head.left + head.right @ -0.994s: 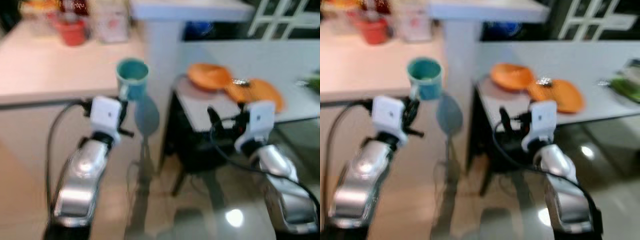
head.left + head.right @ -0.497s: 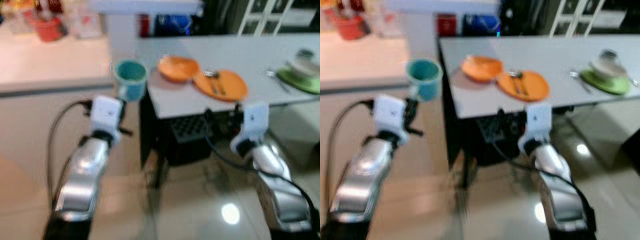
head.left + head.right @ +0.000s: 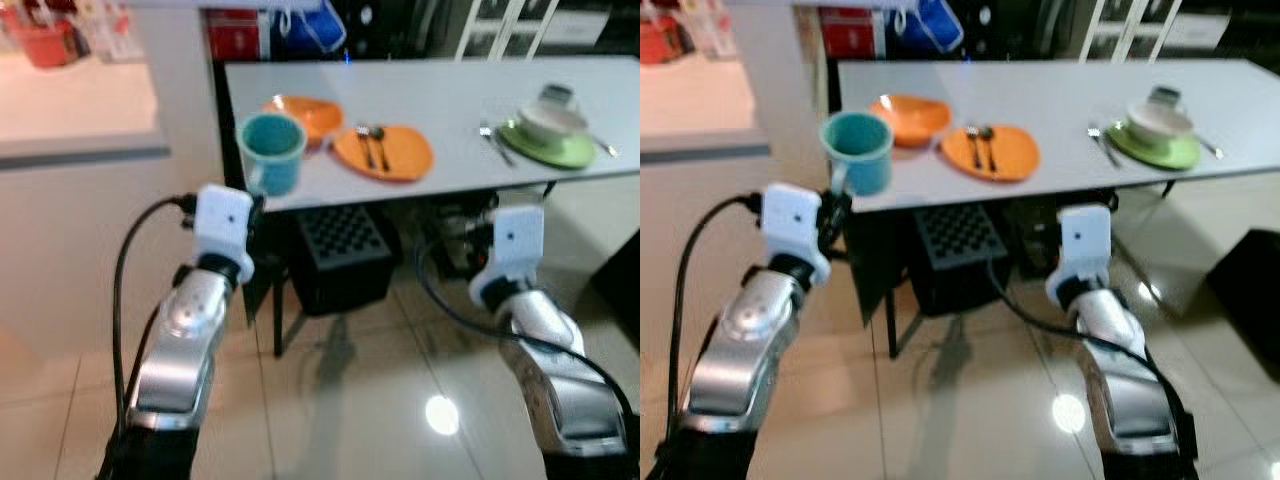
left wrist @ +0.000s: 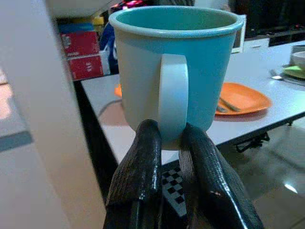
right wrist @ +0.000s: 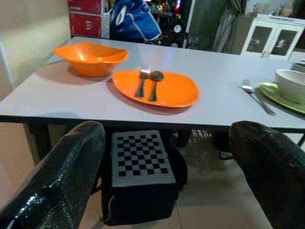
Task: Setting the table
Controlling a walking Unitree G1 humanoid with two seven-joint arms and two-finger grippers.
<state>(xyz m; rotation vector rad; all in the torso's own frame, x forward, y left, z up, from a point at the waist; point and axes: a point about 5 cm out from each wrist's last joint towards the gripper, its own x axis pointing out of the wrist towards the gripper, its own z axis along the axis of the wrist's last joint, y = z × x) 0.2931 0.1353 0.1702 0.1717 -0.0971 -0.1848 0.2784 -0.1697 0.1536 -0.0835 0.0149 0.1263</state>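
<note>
My left gripper is shut on the handle of a teal mug, held upright in front of the near left corner of the grey table. On the table lie an orange bowl, an orange plate carrying a fork and a spoon, and a green plate with a white bowl on it. A fork rests beside the green plate. My right gripper is open, low before the table edge, with nothing between its fingers.
A black checkered box sits under the table. A white counter with a red pot stands to the left. Red boxes and a blue bag are behind the table. Glossy tiled floor lies below.
The whole view has swung right, bringing the table and the green plate more fully into sight. The left gripper still holds the mug; the right gripper stays open.
</note>
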